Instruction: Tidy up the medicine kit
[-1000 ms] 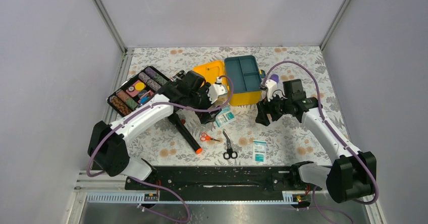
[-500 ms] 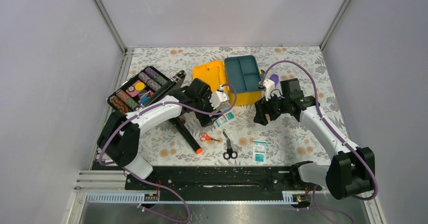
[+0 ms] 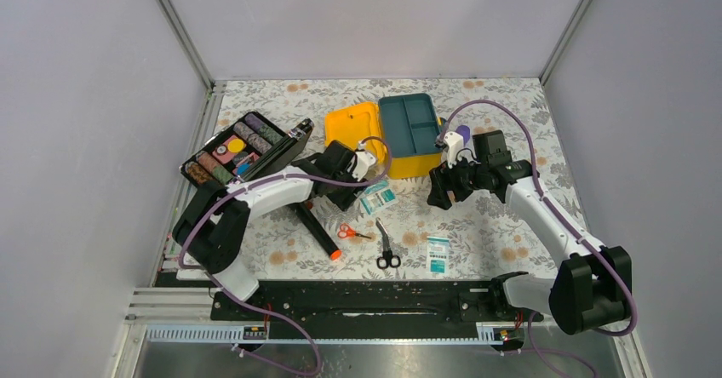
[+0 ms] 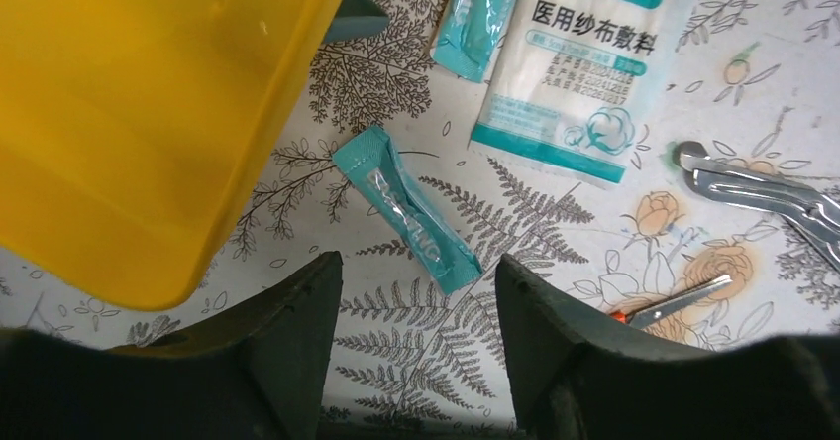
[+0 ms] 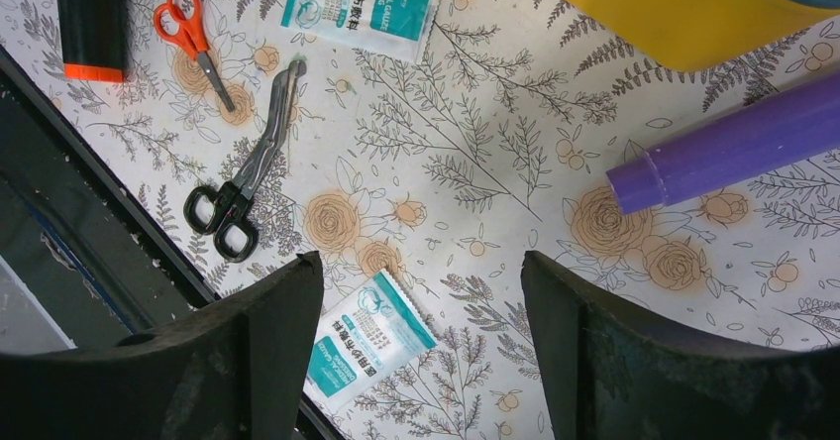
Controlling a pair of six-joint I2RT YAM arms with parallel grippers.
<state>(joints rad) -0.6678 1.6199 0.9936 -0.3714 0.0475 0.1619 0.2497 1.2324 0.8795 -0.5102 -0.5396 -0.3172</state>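
Observation:
The yellow medicine kit [image 3: 358, 125] lies open at the back, with its teal insert tray [image 3: 410, 124] on its right half. My left gripper [image 3: 346, 194] is open and empty just in front of the kit's near edge [image 4: 129, 113]. It hovers over a small teal sachet [image 4: 411, 207] on the table. A second sachet [image 4: 480, 9] and a gauze packet [image 4: 584, 73] lie just beyond. My right gripper [image 3: 439, 196] is open and empty, right of the kit [image 5: 683, 9], above bare tablecloth. Another gauze packet [image 5: 367, 346] lies below it, and a purple tube [image 5: 733, 148] lies to its right.
A black tray of coloured rolls [image 3: 234, 152] stands at the left. A black cylinder with an orange tip [image 3: 315, 229], orange scissors [image 3: 347, 231], silver shears [image 3: 386, 246] and a gauze packet [image 3: 438, 254] lie at the front. A black rail [image 3: 375, 297] runs along the near edge.
My left arm has drawn in, and its gripper has shifted a little left and down toward the small teal sachet. My right gripper has barely moved. Both stay open and empty.

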